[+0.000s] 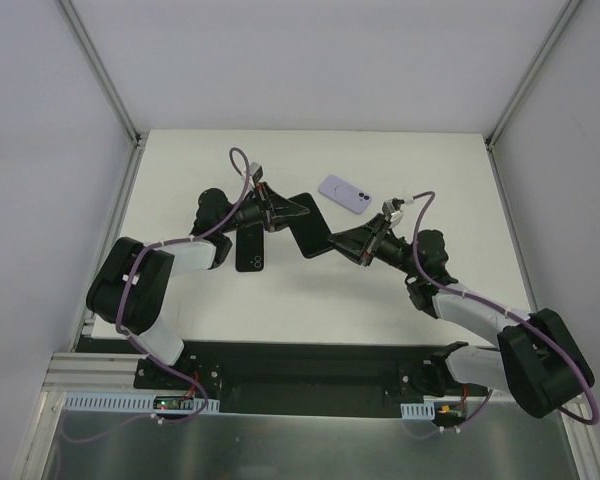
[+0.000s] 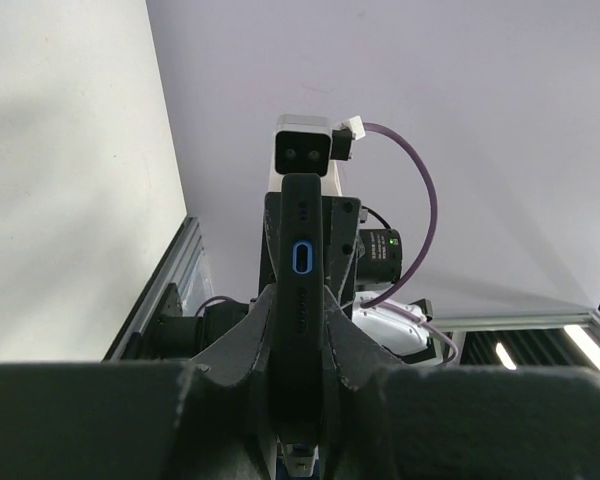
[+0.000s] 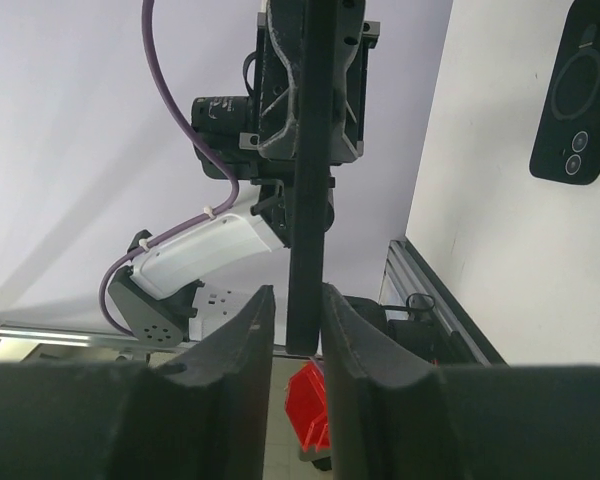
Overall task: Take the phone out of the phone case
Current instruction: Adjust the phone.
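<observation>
My left gripper [image 1: 278, 212] is shut on one end of a thin black phone case [image 1: 308, 228], held above the table. In the left wrist view the case [image 2: 302, 270] stands edge-on between the fingers, showing a blue-rimmed port hole; my gripper [image 2: 302, 335] clamps it from both sides. My right gripper [image 1: 348, 243] is at the case's other end. In the right wrist view the case edge [image 3: 310, 200] reaches between the fingertips of my right gripper [image 3: 298, 300]; the right finger touches it and a narrow gap shows at the left finger. I cannot tell whether a phone is inside.
A black phone-shaped item [image 1: 250, 250] with a ring and camera lenses lies flat on the white table below my left gripper; it also shows in the right wrist view [image 3: 577, 90]. A lavender one [image 1: 345, 194] lies behind the held case. Grey walls enclose the table.
</observation>
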Controlling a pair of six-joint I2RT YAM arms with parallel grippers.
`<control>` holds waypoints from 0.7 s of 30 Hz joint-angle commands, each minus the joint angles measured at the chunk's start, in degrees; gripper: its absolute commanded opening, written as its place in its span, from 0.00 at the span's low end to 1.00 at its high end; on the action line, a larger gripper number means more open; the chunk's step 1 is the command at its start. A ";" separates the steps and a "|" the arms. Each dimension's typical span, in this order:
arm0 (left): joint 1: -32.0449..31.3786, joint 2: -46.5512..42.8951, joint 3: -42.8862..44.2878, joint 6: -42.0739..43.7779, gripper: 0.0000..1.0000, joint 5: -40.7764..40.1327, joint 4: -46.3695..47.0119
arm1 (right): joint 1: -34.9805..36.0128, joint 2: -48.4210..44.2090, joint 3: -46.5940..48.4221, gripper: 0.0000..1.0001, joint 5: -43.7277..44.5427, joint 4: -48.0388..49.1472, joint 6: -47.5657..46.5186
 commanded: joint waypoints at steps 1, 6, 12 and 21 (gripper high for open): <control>0.54 -3.56 0.58 0.47 0.00 1.19 3.66 | -0.26 -1.93 -0.15 0.24 -1.49 5.76 0.47; 0.62 -3.74 1.02 0.47 0.00 1.02 3.49 | -0.26 -2.55 0.02 0.20 -1.92 5.85 0.56; 0.80 -4.26 1.11 -0.06 0.00 0.67 4.18 | -0.26 -3.95 -0.77 0.02 -1.58 3.48 -0.23; 0.97 -8.30 1.46 -3.13 0.00 -0.03 4.62 | -0.35 -4.13 -2.96 0.01 0.10 1.43 -4.10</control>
